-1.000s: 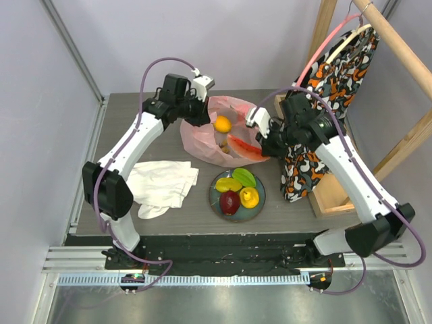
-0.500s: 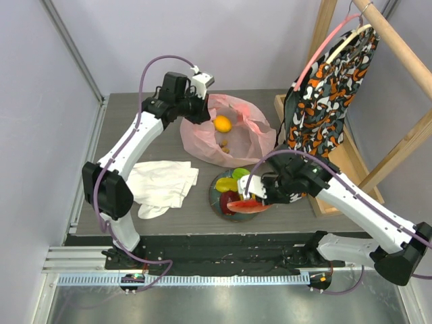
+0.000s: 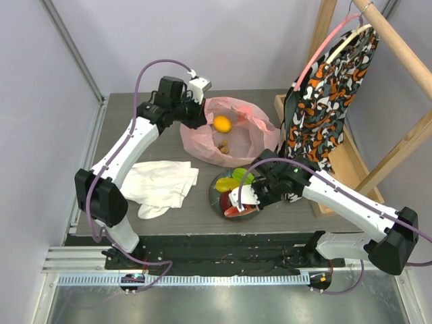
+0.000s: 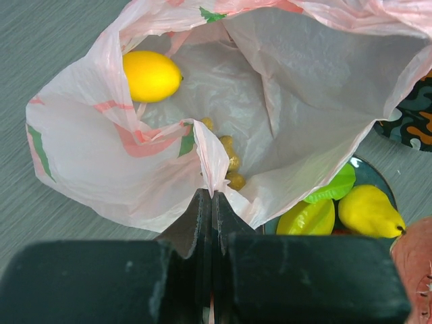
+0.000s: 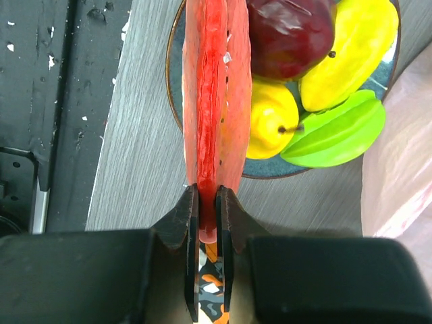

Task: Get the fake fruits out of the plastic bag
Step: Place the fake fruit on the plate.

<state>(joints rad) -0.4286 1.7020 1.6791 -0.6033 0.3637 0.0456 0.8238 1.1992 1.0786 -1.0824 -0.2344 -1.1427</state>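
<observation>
The pink plastic bag (image 3: 233, 138) lies open at the table's back centre, also in the left wrist view (image 4: 94, 148). Inside lie an orange-yellow fruit (image 3: 222, 123) (image 4: 150, 75) and brownish-yellow grapes (image 3: 225, 143) (image 4: 231, 162). My left gripper (image 3: 196, 111) (image 4: 210, 196) is shut on the bag's rim and holds it up. My right gripper (image 3: 244, 199) (image 5: 208, 196) is shut on the red watermelon slice (image 5: 214, 88) (image 3: 237, 210), over the near side of the dark plate (image 3: 214, 196) (image 5: 177, 101). The plate holds a dark red apple (image 5: 290, 34), yellow pieces (image 5: 270, 121) and a green piece (image 5: 334, 131).
A white cloth (image 3: 160, 185) lies left of the plate. An orange-black patterned fabric (image 3: 320, 101) hangs from a wooden rack (image 3: 398, 47) at the right. The table's black front edge (image 5: 40, 101) lies just near the plate.
My right gripper carried the watermelon slice out of the bag and down to the plate's near side. The left gripper kept its hold on the bag's rim.
</observation>
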